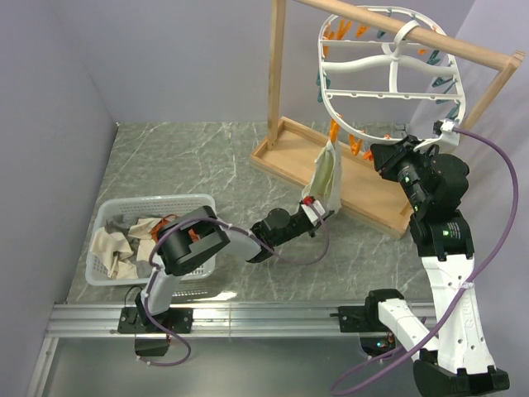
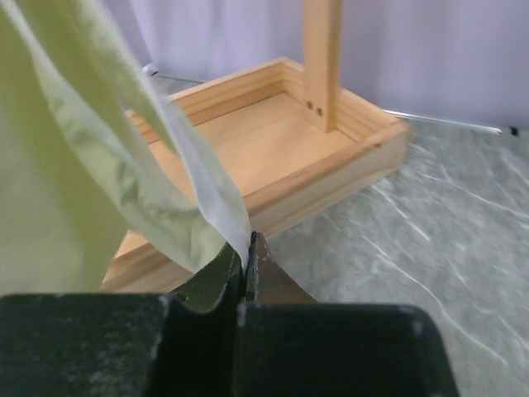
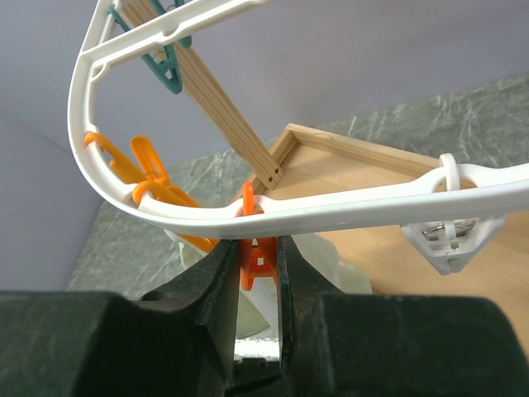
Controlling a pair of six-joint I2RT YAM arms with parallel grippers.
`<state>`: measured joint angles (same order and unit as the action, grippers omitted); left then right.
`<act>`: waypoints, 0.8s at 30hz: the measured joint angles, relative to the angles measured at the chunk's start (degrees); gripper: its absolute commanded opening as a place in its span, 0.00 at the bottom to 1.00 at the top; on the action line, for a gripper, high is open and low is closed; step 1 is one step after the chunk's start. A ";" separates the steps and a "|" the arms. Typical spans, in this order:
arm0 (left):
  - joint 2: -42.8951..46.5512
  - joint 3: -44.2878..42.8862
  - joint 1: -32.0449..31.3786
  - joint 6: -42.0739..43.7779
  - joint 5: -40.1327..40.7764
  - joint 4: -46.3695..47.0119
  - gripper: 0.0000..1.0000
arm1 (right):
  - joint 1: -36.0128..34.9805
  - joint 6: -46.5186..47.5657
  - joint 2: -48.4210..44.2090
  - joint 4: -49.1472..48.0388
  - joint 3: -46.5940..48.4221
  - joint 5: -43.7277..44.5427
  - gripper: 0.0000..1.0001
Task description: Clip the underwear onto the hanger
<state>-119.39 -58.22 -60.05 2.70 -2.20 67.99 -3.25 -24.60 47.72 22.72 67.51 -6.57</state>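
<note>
**Findings, from the arm bases outward; positions are given against the wooden stand (image 1: 364,198).**

1. Well to the stand's left, nearest the bases, the white basket (image 1: 149,201) holds spare cloths. It plays no part in this step.
2. Just in front of the stand's tray, your left gripper (image 2: 246,269) has its fingers pressed together on an edge of the underwear (image 1: 326,175). The pale fabric rises from that pinch toward the rack rim above the tray. Its upper edge already hangs from an orange peg.
3. Above the tray's front rail, your right gripper (image 3: 257,246) pinches an orange clothespin (image 3: 258,263) on the lower rim of the hanger (image 3: 347,207), one finger on each side.
4. The hanger hangs from the stand's top bar.

**Judgement:** the step in hand is tugging the hanging underwear straight with the left gripper while the right steadies the hanger.

**Recommendation:**
- Keep the peg in your right gripper shut.
- Pull the lower edge down to straighten the fabric.
- Ease off the left grip first, and keep the hanger steady with the right.
- Pull gently, because the rack looks free to swing on the bar.
</note>
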 measured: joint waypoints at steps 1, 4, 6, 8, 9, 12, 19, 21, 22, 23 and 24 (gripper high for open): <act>0.96 0.24 -0.48 1.33 -0.44 -1.07 0.00 | 0.00 0.00 -0.02 0.00 0.00 0.00 0.00; 4.70 0.17 -1.36 4.66 -1.88 -5.11 0.00 | 0.00 0.00 -0.15 0.02 0.00 -0.17 0.00; 6.75 -0.87 -1.53 6.67 -2.73 -7.19 0.00 | 0.00 0.02 -0.33 0.02 0.00 -0.24 0.00; 7.89 -3.13 -1.53 7.82 -3.37 -8.74 0.00 | 0.00 0.04 -0.50 0.02 0.00 -0.28 0.00; 8.07 -4.39 -1.53 8.28 -3.72 -9.46 0.00 | 0.00 0.04 -0.59 0.02 0.00 -0.31 0.00; 8.13 -7.93 -1.38 9.97 -5.86 -11.65 0.05 | 0.00 0.07 -0.72 0.02 0.00 -0.33 0.00; 6.78 -13.81 -1.73 20.94 -15.54 -27.17 0.17 | 0.00 0.24 -0.74 0.07 0.00 -0.35 0.00; 6.05 -15.21 -1.70 24.90 -17.68 -32.06 0.27 | 0.00 0.24 -0.72 0.07 0.00 -0.35 0.00; 5.90 -15.34 -1.70 26.62 -18.45 -34.07 0.31 | 0.00 0.24 -0.72 0.07 0.00 -0.35 0.00; 5.86 -15.37 -1.68 28.17 -19.10 -36.02 0.40 | 0.00 0.26 -0.72 0.07 0.00 -0.35 0.00; 5.81 -15.37 -1.64 29.62 -19.56 -37.81 0.44 | 0.00 0.24 -0.72 0.07 0.00 -0.37 0.00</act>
<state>-113.58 -73.58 -61.69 32.32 -21.76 30.17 -3.25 -24.36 47.00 22.79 67.51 -6.94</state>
